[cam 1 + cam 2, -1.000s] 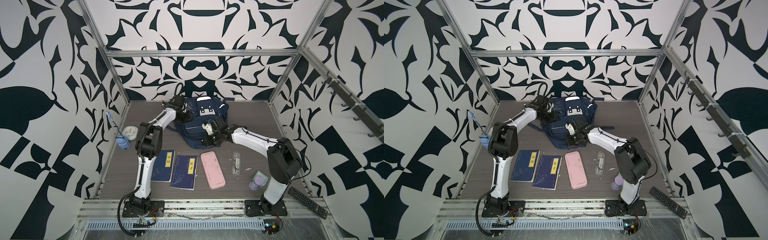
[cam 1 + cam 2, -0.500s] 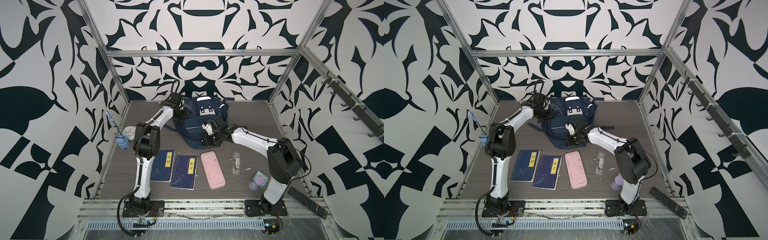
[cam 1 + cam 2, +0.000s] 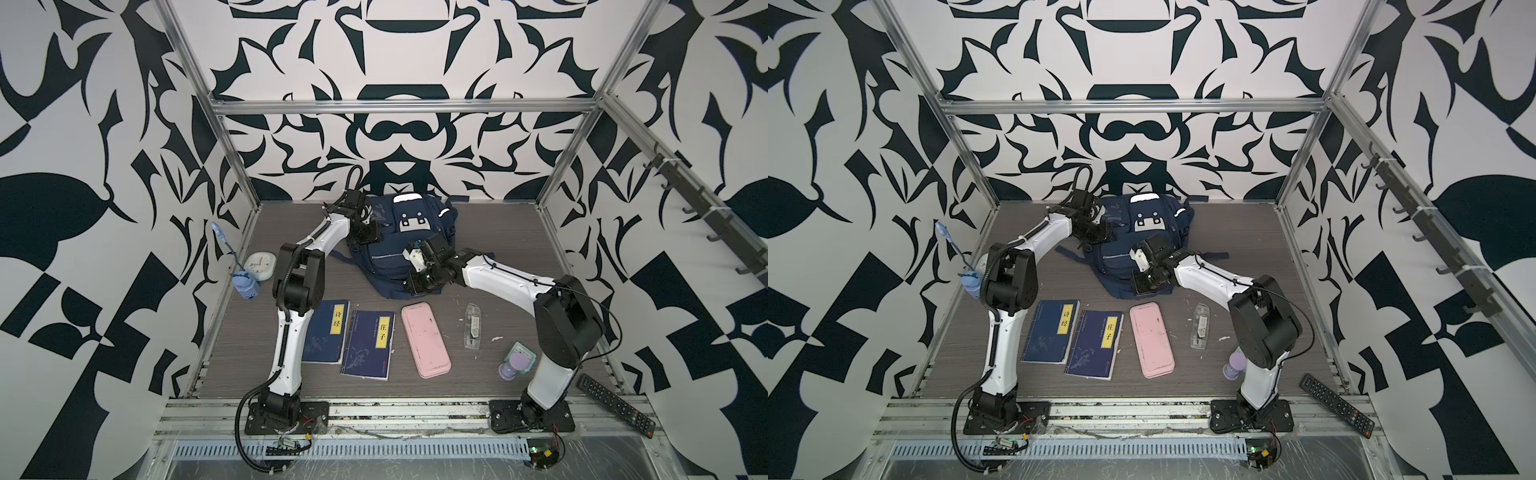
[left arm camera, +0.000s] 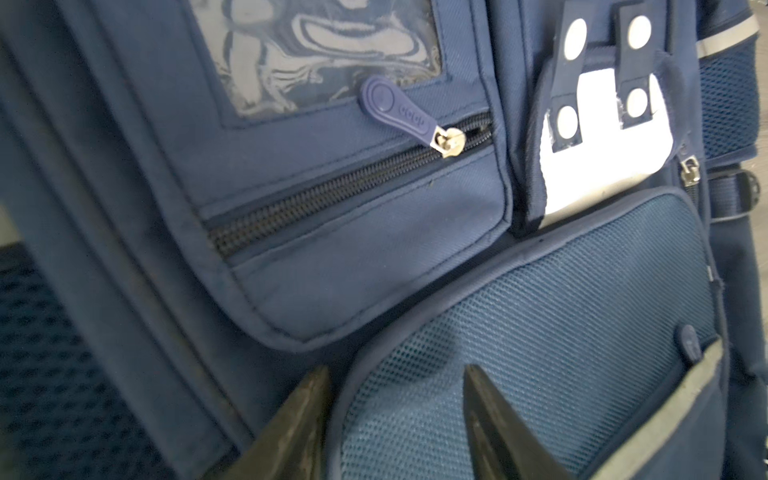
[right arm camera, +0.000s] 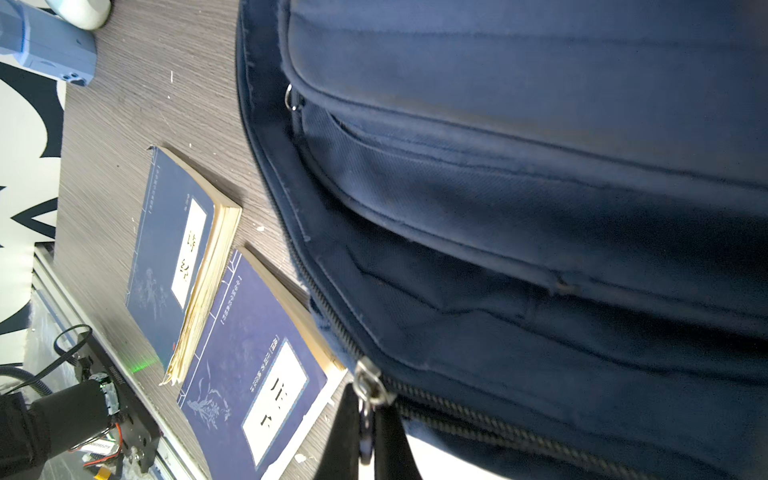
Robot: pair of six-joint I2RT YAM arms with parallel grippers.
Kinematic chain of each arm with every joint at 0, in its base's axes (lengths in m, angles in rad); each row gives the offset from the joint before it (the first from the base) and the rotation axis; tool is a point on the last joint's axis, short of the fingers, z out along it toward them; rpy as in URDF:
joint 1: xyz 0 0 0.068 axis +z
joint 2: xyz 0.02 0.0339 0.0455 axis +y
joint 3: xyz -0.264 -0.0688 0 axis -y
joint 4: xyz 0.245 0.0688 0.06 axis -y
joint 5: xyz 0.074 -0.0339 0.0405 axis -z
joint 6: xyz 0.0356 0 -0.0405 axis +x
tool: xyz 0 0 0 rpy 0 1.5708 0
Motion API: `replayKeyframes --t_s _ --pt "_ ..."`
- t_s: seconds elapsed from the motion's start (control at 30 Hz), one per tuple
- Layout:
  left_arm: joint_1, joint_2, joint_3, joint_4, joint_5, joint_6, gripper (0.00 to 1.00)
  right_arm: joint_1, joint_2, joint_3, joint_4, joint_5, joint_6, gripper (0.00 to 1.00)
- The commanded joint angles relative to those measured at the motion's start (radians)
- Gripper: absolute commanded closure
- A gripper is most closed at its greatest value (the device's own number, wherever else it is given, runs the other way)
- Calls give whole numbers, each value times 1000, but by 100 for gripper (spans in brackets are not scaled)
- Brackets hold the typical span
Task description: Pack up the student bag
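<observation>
The student bag (image 3: 390, 253) (image 3: 1121, 257), a navy backpack with a white patch, lies at the back of the table in both top views. My left gripper (image 3: 368, 236) (image 3: 1098, 233) rests on its left side. In the left wrist view this gripper (image 4: 397, 370) is open, its fingers (image 4: 299, 415) straddling the rim of a blue mesh pocket (image 4: 540, 332). A zipped pocket with a blue zip pull (image 4: 395, 110) lies beyond. My right gripper (image 3: 415, 283) (image 5: 366, 405) is at the bag's near edge, shut on the metal pull of the main zip (image 5: 368, 384).
Two navy books (image 3: 326, 332) (image 3: 370, 345), a pink pencil case (image 3: 425, 340) and a clear small case (image 3: 472, 325) lie in a row in front of the bag. A purple item (image 3: 515, 363) stands by the right arm's base. A white clock (image 3: 259, 266) and a blue object (image 3: 245, 286) sit at the left wall.
My left gripper drew back toward the rear wall, then came forward and down onto the bag's left side, its jaws a little narrower. The right arm has not moved.
</observation>
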Motion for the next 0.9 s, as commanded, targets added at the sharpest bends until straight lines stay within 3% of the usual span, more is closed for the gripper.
replayKeyframes --t_s 0.0,0.23,0.4,0.6,0.87 --pt "0 3 -15 -35 46 9 56 18 -26 29 -16 -24 -18 100" --pt "23 -36 -78 59 145 -77 100 36 -24 55 -41 -27 -30 100" --pt "70 -101 -221 292 258 -265 100 71 3 88 -60 -29 -32 100" --pt "86 -158 -318 461 288 -399 100 129 107 209 -93 -34 -34 100" --pt "103 -202 -397 573 289 -478 100 172 254 425 -165 -52 -39 100"
